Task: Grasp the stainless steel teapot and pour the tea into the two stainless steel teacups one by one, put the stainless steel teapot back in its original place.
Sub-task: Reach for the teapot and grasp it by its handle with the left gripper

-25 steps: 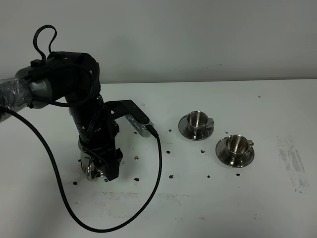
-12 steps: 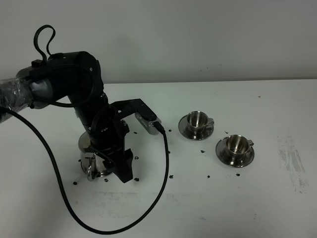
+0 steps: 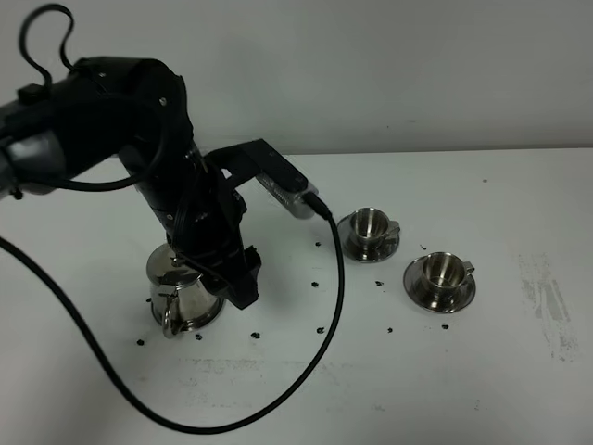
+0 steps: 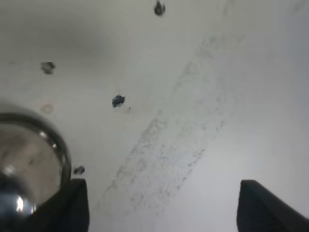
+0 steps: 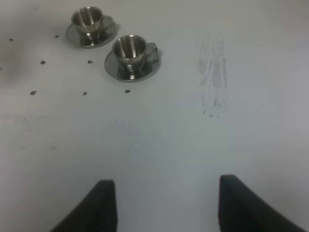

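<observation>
The stainless steel teapot (image 3: 183,295) stands at the left of the table, its loop handle toward the front; its lid (image 4: 21,164) shows at the edge of the left wrist view. My left gripper (image 3: 244,286) hangs open just right of the pot, with only bare table between its fingers (image 4: 72,205). The two stainless steel teacups sit on saucers at the right: one further back (image 3: 370,223) (image 5: 88,18), one nearer (image 3: 440,271) (image 5: 129,48). My right gripper (image 5: 166,205) is open over bare table, well short of the cups. The original place is hidden beneath the teapot.
A black cable (image 3: 315,334) droops from the left arm and loops across the table's front. Small dark specks (image 3: 318,280) lie scattered between teapot and cups. A grey scuff (image 3: 547,297) marks the table at the far right.
My left arm has risen and swung right, carrying the gripper from low beside the teapot's handle to above the pot's right side. The jaws stayed open. Teapot and cups have not moved.
</observation>
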`<move>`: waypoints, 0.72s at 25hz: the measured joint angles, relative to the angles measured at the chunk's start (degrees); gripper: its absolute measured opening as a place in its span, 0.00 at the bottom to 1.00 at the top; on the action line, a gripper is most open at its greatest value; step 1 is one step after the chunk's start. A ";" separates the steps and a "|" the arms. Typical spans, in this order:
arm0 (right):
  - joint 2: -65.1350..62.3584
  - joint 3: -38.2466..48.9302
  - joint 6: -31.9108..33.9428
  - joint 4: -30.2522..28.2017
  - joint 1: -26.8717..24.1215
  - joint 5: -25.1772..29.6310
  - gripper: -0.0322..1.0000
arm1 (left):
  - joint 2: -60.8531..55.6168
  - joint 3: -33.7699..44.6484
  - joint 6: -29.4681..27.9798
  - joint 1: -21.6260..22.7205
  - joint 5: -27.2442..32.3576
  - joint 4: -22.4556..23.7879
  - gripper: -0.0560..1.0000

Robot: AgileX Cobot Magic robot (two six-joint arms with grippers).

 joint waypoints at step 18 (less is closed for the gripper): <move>0.00 0.00 0.00 0.00 0.00 0.00 0.48 | -11.40 10.64 -36.78 5.38 -0.71 10.87 0.64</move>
